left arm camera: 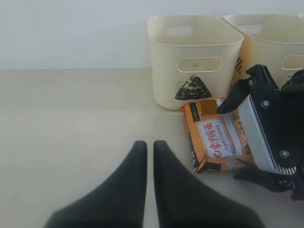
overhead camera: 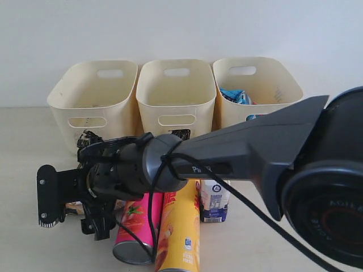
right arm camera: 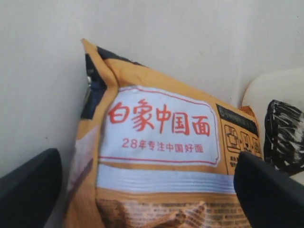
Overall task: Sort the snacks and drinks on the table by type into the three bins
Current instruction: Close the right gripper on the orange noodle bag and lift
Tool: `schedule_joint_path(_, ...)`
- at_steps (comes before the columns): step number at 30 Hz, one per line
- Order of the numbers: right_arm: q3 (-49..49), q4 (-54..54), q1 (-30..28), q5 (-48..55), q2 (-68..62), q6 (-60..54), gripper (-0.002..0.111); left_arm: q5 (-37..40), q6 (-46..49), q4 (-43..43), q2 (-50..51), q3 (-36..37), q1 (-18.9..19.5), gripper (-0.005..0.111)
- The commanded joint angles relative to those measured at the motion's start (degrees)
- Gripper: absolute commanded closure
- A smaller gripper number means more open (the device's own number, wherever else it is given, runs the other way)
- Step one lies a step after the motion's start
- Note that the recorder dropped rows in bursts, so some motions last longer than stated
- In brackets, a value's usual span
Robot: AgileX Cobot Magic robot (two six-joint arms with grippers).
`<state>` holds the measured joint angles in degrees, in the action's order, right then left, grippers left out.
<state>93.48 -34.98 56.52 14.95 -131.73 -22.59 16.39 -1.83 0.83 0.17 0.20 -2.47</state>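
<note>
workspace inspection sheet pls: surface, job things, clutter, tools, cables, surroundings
surface: pale table, no spills seen
job's things: orange bag lies flat in front of the left bin; blue bag is in the right bin; nothing shows inside the left bin or the middle bin; pink tube and yellow tube lie side by side; carton stands upright beside the yellow tube
clutter: nothing seen
tools: right tool open, fingers either side of the orange bag; left tool shut, empty
cables: black cable hangs along the right arm
surroundings: plain white wall behind the bins
</note>
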Motion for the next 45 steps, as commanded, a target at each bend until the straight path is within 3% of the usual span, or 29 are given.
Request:
schedule_joint_path(1, -0.2, -9.4, 0.0, 3.7, -1.7, 6.5, 0.018, -0.4, -0.3, -0.2, -0.2, -0.2, 0.2, 0.103)
schedule_joint_path(3, -0.2, -9.5, 0.0, 4.1, -2.1, 6.8, 0.02, -0.4, -0.3, -0.2, -0.2, -0.2, 0.2, 0.103)
schedule_joint_path(5, -0.2, -9.5, 0.0, 4.1, -2.4, 6.8, 0.034, -0.4, -0.3, -0.2, -0.2, -0.2, 0.2, 0.103)
schedule_joint_path(8, -0.2, -9.5, 0.0, 5.0, -2.4, 6.8, 0.071, -0.4, -0.3, -0.2, -0.2, -0.2, 0.2, 0.103)
schedule_joint_path(10, -0.2, -9.5, 0.0, 6.0, -2.3, 6.7, 0.108, -0.4, -0.3, -0.2, -0.2, -0.2, 0.2, 0.103)
schedule_joint_path(45, -0.2, -9.1, 4.7, 9.2, 10.0, 12.4, 0.108, -0.4, -0.3, -0.2, -0.2, -0.2, 0.2, 0.103)
